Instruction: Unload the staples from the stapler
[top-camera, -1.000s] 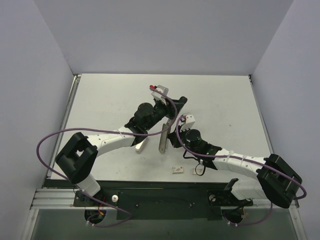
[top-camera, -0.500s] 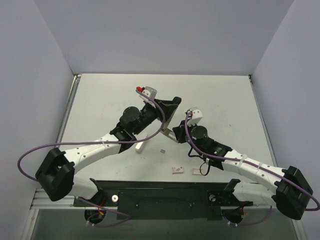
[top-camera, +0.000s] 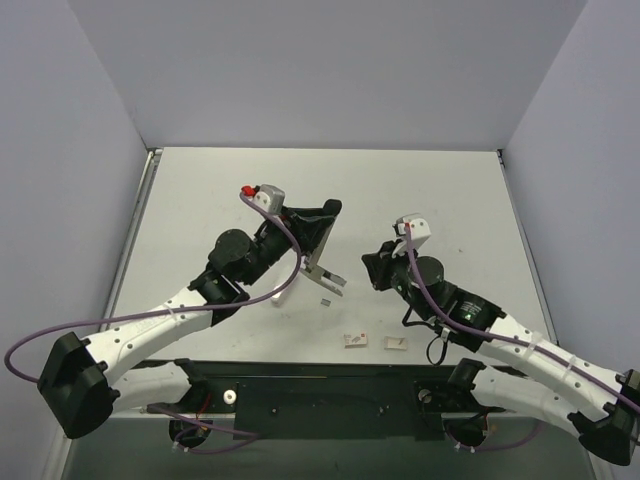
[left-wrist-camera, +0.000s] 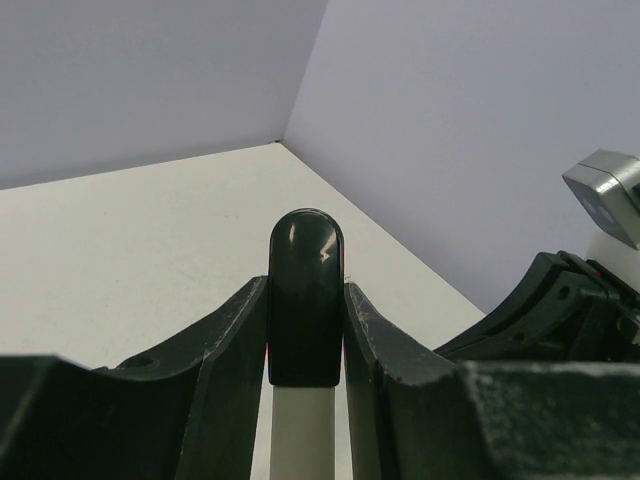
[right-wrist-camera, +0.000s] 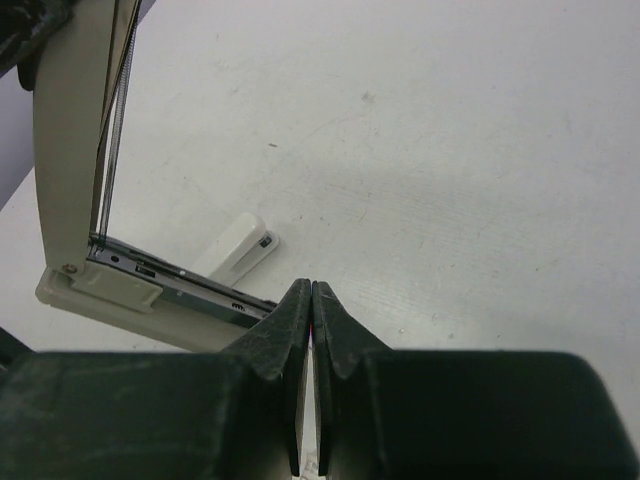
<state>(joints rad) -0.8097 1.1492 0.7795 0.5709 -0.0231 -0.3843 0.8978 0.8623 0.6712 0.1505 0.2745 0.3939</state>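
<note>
My left gripper (top-camera: 316, 228) is shut on the stapler (top-camera: 327, 273) and holds it open above the table, the white top bar raised and the black-and-silver base bar hanging out below. In the left wrist view the stapler's black end (left-wrist-camera: 305, 290) sits clamped between my fingers (left-wrist-camera: 235, 350). The right wrist view shows the open stapler (right-wrist-camera: 120, 285) at the left. A tiny grey strip of staples (top-camera: 325, 300) lies on the table just below the stapler. My right gripper (top-camera: 372, 266) is shut and empty, to the right of the stapler and apart from it; it also shows in its own wrist view (right-wrist-camera: 312, 288).
A small white plastic piece (top-camera: 283, 290) lies on the table left of the staples; it also shows in the right wrist view (right-wrist-camera: 235, 250). Two small white cards (top-camera: 354, 341) (top-camera: 395, 343) lie near the front edge. Grey walls enclose the table.
My left arm has drawn back left with the stapler, now hanging open. My right gripper has pulled away to the right. The staple strip has come into view on the table.
</note>
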